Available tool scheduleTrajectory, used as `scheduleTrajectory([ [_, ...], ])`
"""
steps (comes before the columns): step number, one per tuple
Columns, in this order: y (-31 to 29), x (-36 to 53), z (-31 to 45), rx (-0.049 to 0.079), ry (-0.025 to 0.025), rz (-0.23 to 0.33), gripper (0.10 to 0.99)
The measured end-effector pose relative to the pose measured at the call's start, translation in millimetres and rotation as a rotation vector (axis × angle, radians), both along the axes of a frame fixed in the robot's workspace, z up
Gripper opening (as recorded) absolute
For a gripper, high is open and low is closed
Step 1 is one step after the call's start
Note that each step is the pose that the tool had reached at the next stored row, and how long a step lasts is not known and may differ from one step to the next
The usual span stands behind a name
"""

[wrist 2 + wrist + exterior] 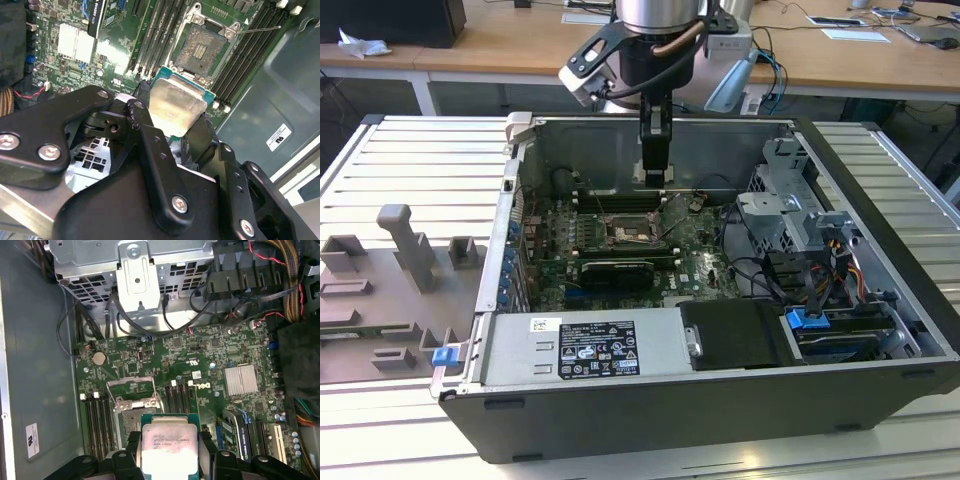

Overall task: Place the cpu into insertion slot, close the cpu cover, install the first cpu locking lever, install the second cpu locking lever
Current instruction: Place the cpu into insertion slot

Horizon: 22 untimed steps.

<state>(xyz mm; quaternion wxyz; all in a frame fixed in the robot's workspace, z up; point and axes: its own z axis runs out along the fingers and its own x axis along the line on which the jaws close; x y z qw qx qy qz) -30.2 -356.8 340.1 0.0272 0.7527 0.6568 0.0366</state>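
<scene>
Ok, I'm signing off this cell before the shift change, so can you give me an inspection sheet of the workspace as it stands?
Surface: slatted metal table bearing an open computer case.
Job's things: chip held above the circuit board; socket open and empty; cover appears swung up.
Clutter: grey plastic fixtures on the table at the exterior view's left.
Tool: shut on the chip by its edges.
Cables: black and coloured bundles inside the case.
Surroundings: desks behind, with papers.
</scene>
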Motion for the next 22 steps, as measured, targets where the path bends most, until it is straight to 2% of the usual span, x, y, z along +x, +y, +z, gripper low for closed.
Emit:
scheduleTrajectory([
  [22,0.5,0.0,-4.1,0.000,0.0000,0.090,0.541],
])
